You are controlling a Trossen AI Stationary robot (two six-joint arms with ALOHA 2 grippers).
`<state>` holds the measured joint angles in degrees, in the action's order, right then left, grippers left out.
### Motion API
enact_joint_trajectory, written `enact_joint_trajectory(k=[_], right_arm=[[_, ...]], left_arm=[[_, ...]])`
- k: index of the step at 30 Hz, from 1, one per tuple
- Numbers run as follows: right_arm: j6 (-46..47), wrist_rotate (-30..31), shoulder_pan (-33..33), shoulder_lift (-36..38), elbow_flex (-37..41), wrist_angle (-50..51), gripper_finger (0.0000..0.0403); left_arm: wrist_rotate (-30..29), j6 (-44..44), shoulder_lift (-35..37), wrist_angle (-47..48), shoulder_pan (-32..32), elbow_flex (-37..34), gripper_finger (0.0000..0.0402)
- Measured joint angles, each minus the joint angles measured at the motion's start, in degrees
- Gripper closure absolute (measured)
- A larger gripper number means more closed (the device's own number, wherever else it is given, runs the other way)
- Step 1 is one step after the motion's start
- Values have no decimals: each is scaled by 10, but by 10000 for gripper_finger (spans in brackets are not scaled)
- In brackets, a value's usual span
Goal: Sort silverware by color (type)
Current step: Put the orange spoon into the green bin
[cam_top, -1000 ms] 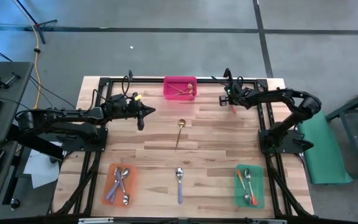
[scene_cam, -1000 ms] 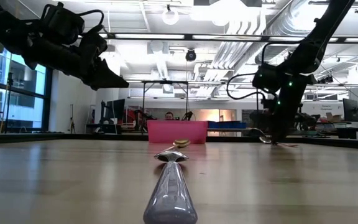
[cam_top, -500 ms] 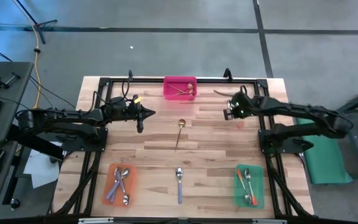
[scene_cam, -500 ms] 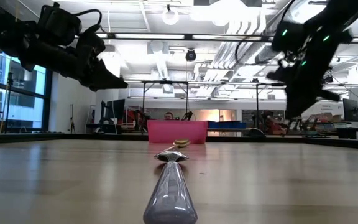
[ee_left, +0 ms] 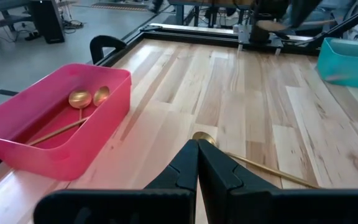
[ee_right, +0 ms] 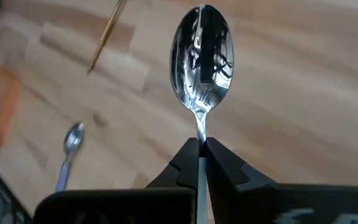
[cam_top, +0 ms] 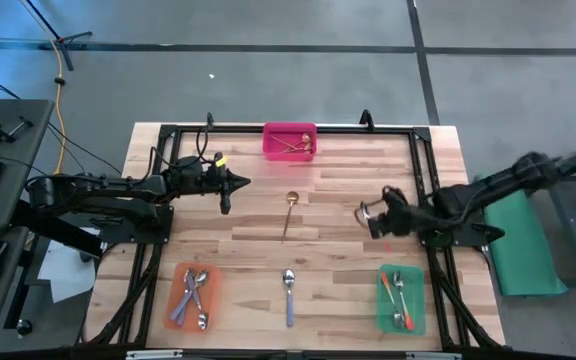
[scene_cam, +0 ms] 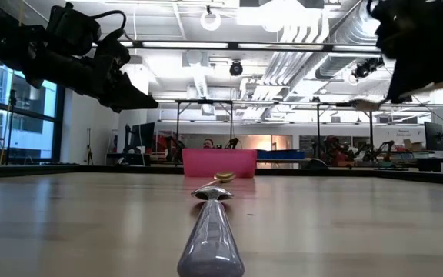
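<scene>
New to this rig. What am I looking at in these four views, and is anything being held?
It is a table with two dark robot arms sorting spoons by type. One camera looks straight down, one sits at table height, and one rides on each wrist.

On the table: a pink tray at the back with gold spoons, an orange tray front left, and a green tray front right, each holding spoons. Loose on the wood lie a gold spoon in the middle and a purple-handled spoon near the front.

The right tool is shut on a silver-bowled spoon, carried above the table near the green tray. The left tool is shut and empty, waiting at the left, pointing toward the gold spoon.
</scene>
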<state>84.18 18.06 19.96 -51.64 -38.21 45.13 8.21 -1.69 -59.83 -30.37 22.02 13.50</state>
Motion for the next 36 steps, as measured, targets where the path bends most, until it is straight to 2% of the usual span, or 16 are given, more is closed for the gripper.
enact_joint_trajectory(k=[5, 11, 16, 20, 25, 30, 33, 36], right_arm=[[124, 13, 126, -91, -91, 66, 403], [298, -32, 256, -220, -192, 123, 403], [430, -75, 333, -321, -251, 150, 403], [439, -128, 351, -384, -264, 147, 403], [424, -141, 347, -432, -262, 160, 403], [417, -158, 345, -450, -262, 160, 399], [402, -159, 342, -450, -262, 162, 379], [374, -167, 336, -444, -270, 182, 342]], left_arm=[[0, 0, 0, 0, 0, 0, 401], [-4, 0, 0, 0, 0, 0, 401], [-4, 0, 0, 0, 0, 0, 401], [-4, 0, 0, 0, 0, 0, 401], [1, 11, 0, 4, -4, 0, 401], [2, 10, 0, 6, -38, -1, 401], [1, 11, 0, 7, -65, -1, 401], [1, 14, 0, 10, -91, -1, 401]])
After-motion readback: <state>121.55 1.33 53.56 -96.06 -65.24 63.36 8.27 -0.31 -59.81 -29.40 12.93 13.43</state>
